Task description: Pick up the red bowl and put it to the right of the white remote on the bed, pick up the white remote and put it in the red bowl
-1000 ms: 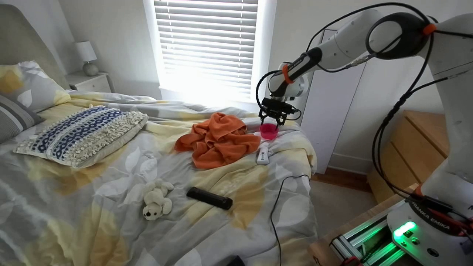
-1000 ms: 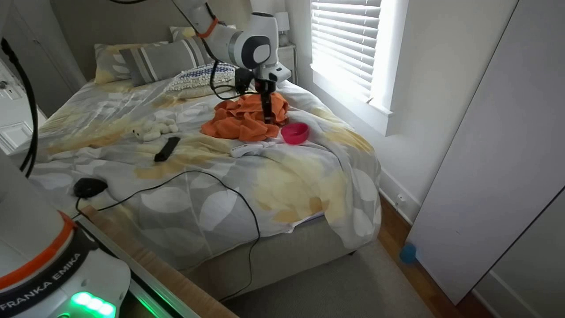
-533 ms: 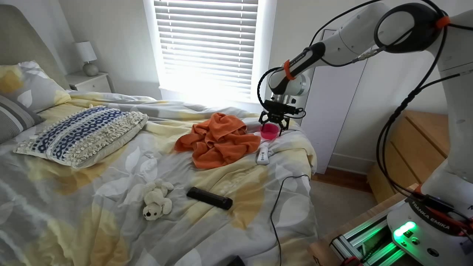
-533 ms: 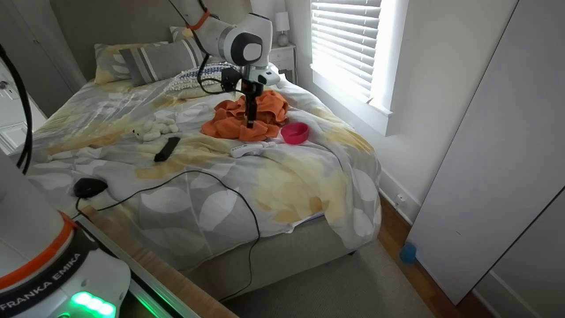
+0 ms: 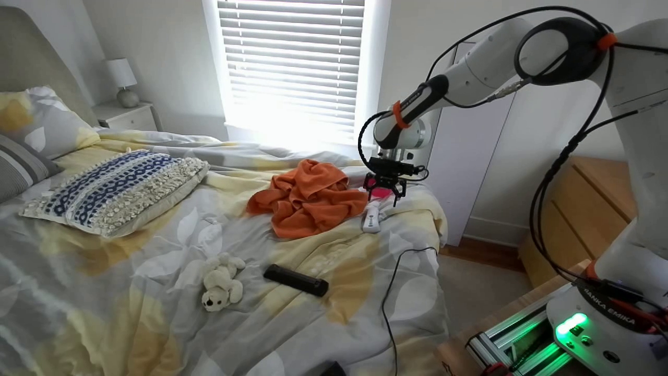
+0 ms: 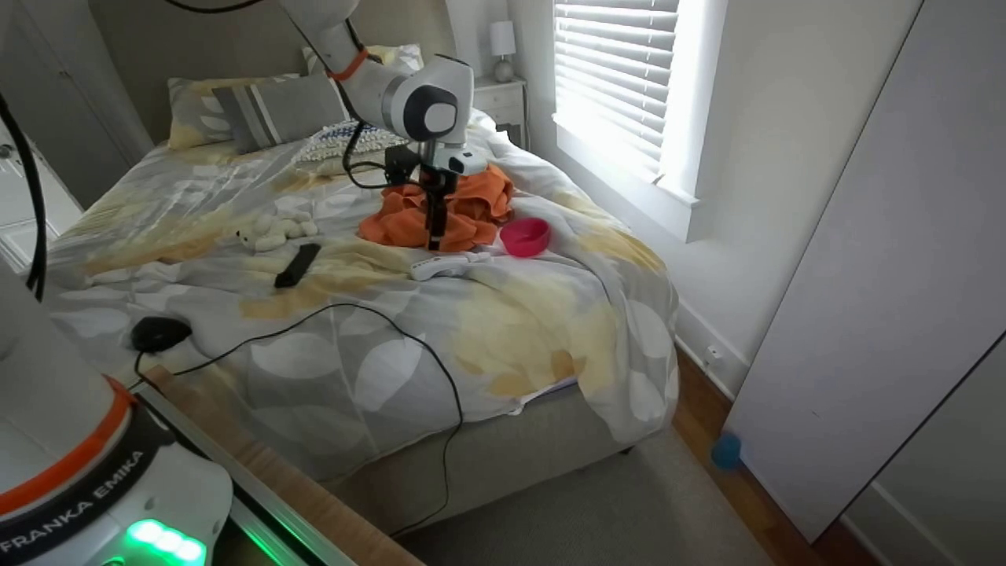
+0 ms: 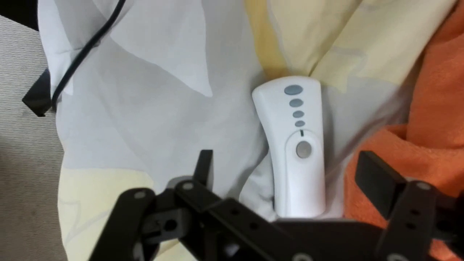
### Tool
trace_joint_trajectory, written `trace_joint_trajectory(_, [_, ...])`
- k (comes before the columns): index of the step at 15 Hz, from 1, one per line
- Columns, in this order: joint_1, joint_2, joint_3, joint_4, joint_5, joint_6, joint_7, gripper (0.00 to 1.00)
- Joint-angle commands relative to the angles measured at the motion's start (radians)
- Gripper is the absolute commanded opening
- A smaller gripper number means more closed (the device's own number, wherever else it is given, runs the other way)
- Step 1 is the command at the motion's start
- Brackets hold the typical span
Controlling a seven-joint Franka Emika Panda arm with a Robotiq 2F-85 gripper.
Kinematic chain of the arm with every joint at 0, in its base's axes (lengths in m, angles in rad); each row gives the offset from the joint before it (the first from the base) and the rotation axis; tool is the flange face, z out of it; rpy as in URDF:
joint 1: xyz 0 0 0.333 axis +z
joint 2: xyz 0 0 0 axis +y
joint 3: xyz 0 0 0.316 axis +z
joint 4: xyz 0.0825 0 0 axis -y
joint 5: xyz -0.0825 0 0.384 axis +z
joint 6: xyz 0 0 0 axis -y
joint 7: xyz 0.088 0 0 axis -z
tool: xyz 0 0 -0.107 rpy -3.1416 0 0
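The white remote (image 7: 301, 174) lies on the bed in the wrist view, with grey buttons on it. It also shows in both exterior views (image 5: 371, 222) (image 6: 434, 269). The red bowl (image 6: 525, 238) stands upright on the bed close to the remote's far end, on its right in that exterior view. In an exterior view the bowl (image 5: 381, 193) is partly hidden behind my gripper (image 5: 382, 201); it is out of the wrist view. My gripper (image 7: 285, 154) is open and empty above the remote, with one finger on each side of it in the wrist view, apart from it.
An orange cloth (image 5: 310, 201) is bunched up right beside the remote. A black remote (image 5: 296, 280), a white plush toy (image 5: 222, 284) and a black cable (image 6: 393, 318) lie on the bed. The bed's edge (image 6: 550, 393) drops to the floor.
My gripper has moved away from the bowl toward the remote and lower. It stays open. The bowl, the remote and the cloth have not moved.
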Motion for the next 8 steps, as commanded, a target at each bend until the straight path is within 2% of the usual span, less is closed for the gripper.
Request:
trace_joint_trajectory(1, [0.063,0.062,-0.031,0.013,-0.017,0.005,0.037,1.0])
trace_joint_trajectory(8, [0.193,0.136,-0.098,0.046,-0.124,0.117,0.152,1.0])
